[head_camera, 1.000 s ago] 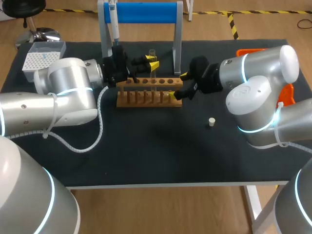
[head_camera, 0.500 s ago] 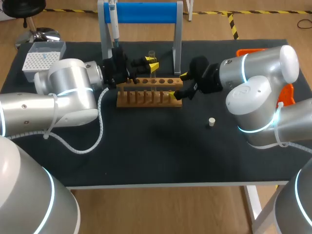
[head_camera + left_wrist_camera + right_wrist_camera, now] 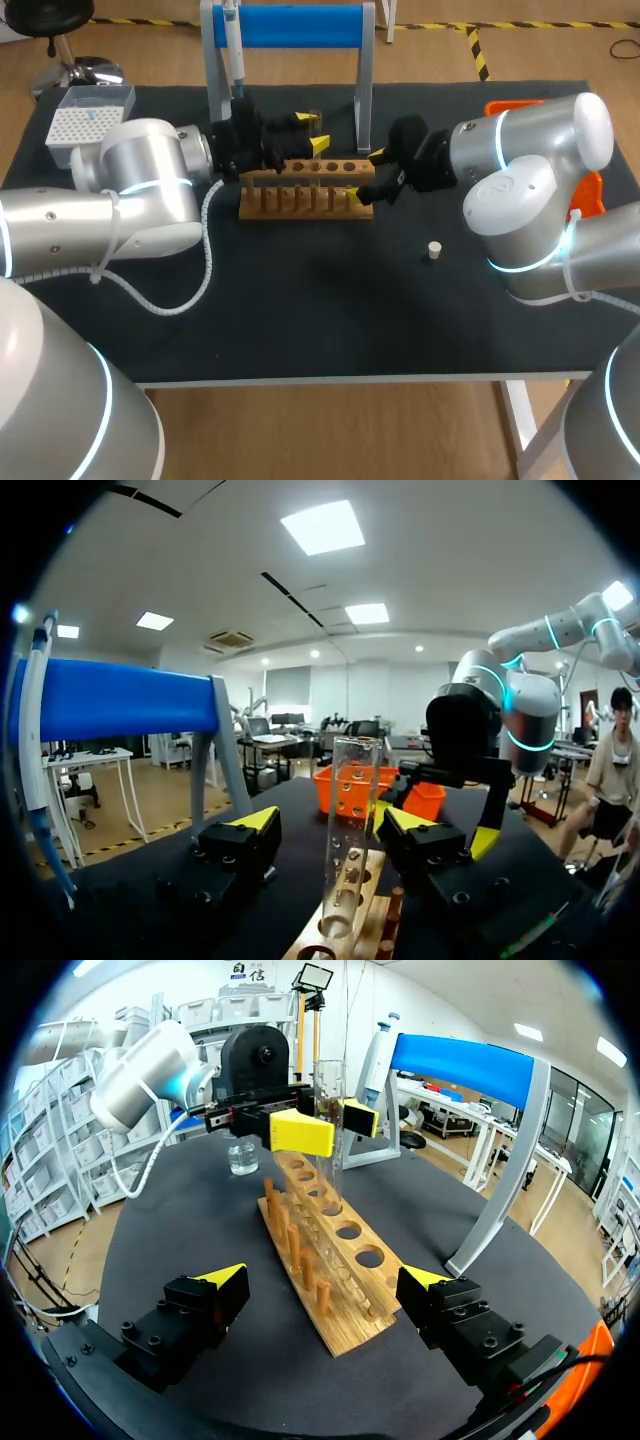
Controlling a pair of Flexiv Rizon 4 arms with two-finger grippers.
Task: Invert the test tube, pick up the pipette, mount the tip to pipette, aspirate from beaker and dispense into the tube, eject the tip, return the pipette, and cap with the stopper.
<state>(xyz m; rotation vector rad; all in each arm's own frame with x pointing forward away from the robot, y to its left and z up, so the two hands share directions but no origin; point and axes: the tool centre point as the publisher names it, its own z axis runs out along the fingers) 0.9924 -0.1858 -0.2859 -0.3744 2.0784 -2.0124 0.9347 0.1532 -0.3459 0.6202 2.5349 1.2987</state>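
Head view: left claw [image 3: 310, 132] sits over the far side of the wooden rack [image 3: 300, 198], near the middle of the desk [image 3: 330, 310]. Right claw [image 3: 366, 175] is at the rack's right end.

Left wrist view: test tube [image 3: 349, 830] stands upright between the left claw's two fingers. There is a gap on each side, so the claw is open and not gripping. The tube's lower end is at the rack's row of holes; cannot tell if it is seated.

Right wrist view: fingers spread wide, one on each side of the rack end, neither touching it, so this claw is open too. Beaker [image 3: 243, 1157] stands past the rack's far end.

Pipette [image 3: 233, 45] hangs on the blue stand [image 3: 290, 25]. Tip box [image 3: 85, 118] is at the desk's far left corner. Stopper [image 3: 434, 250] lies on the desk, right of the rack and apart from it.
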